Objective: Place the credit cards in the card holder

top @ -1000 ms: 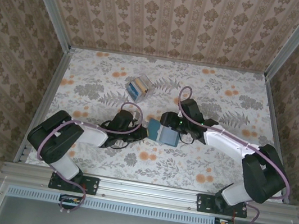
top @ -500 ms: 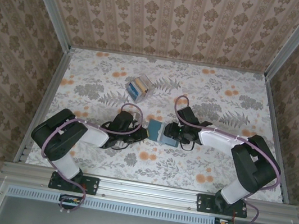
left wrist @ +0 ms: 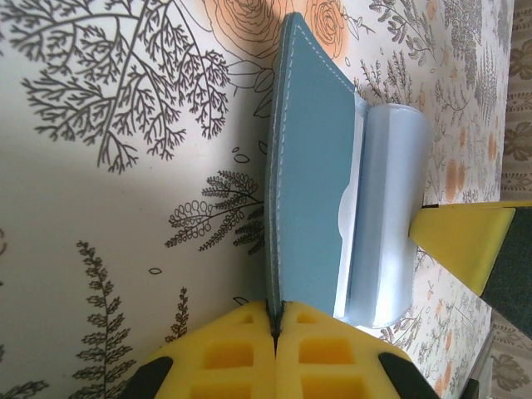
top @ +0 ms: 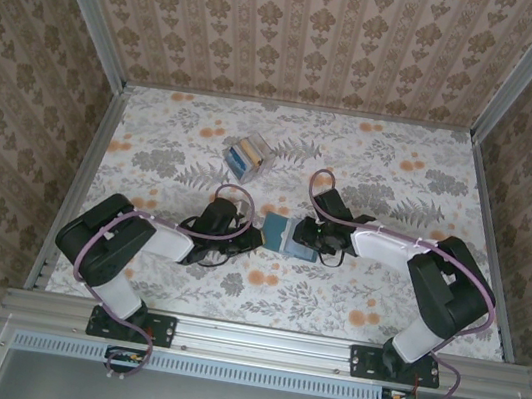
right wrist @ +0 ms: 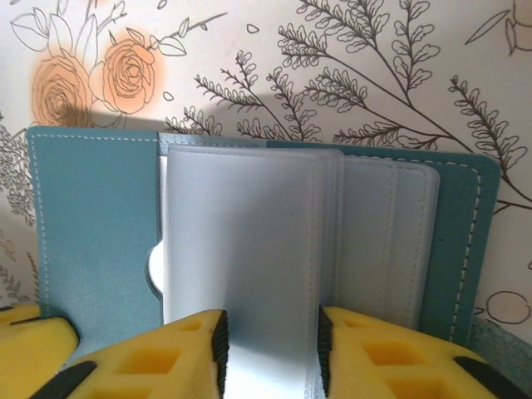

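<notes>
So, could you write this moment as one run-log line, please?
left gripper shut on card holder edge | right gripper part open over clear sleeve | credit cards in clear box

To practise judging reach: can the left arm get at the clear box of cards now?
Probably not yet: nothing blocks the clear box, but the left hand is shut on the card holder.

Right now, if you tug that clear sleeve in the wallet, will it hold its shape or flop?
Probably flop: the clear sleeve bows into a curve. Likely light and slippery: it looks thin and glossy. The card holder cover seems stiffer, flat where the left gripper pinches its edge.
</notes>
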Controlling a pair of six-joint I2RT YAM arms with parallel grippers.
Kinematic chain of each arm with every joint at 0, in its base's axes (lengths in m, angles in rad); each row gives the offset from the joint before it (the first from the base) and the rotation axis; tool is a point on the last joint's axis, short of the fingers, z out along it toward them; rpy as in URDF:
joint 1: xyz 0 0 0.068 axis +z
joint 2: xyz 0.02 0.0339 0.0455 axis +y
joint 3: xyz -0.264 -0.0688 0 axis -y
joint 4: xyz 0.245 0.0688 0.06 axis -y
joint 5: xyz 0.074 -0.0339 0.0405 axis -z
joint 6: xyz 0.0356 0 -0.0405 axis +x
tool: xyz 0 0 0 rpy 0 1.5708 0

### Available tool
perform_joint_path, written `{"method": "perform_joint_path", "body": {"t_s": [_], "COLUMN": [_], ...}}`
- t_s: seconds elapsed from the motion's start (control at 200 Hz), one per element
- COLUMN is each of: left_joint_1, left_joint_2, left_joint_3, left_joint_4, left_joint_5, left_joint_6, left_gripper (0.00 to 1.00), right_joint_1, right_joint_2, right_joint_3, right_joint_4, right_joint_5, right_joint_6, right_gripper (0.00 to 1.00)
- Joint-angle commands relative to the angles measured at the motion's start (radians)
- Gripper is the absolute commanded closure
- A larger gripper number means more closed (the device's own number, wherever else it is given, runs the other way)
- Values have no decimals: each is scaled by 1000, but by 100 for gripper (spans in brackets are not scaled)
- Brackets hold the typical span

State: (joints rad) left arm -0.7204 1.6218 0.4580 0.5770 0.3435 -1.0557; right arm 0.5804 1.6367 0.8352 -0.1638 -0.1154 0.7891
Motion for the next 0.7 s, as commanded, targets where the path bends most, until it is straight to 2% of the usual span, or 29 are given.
{"method": "perform_joint_path", "body": {"t_s": [0.0, 0.22, 0.35, 0.48, 0.545, 0.615, 0.695], "left_joint_1": [-7, -6, -8, -5, -2, -2, 2], "left_joint_2": [7, 1, -6, -12, -27, -54, -87], "left_joint_3": [-10, -12, -12, -12, -13, -12, -3], "left_joint_4": [6, 2, -1, -11, -22, -57, -112], "left_joint_5": [14, 14, 12, 10, 10, -3, -16], "left_joint_6": [-9, -7, -8, 1, 6, 23, 53], "left_gripper": [95, 95, 92, 80, 73, 60, 56], "right_joint_1": [6, 6, 6, 6, 6, 6, 6], "right_joint_2": [7, -35, -66, -73, -71, -67, -65], "right_joint_3": [10, 8, -6, -22, -27, -32, -34], "right_joint_4": [14, 1, 36, 98, 123, 153, 166], "right_joint_5": [-26, -26, -47, -90, -116, -134, -140], "right_joint_6": [12, -2, -11, -9, 4, 15, 22], "right_gripper": [68, 70, 66, 55, 54, 54, 54]}}
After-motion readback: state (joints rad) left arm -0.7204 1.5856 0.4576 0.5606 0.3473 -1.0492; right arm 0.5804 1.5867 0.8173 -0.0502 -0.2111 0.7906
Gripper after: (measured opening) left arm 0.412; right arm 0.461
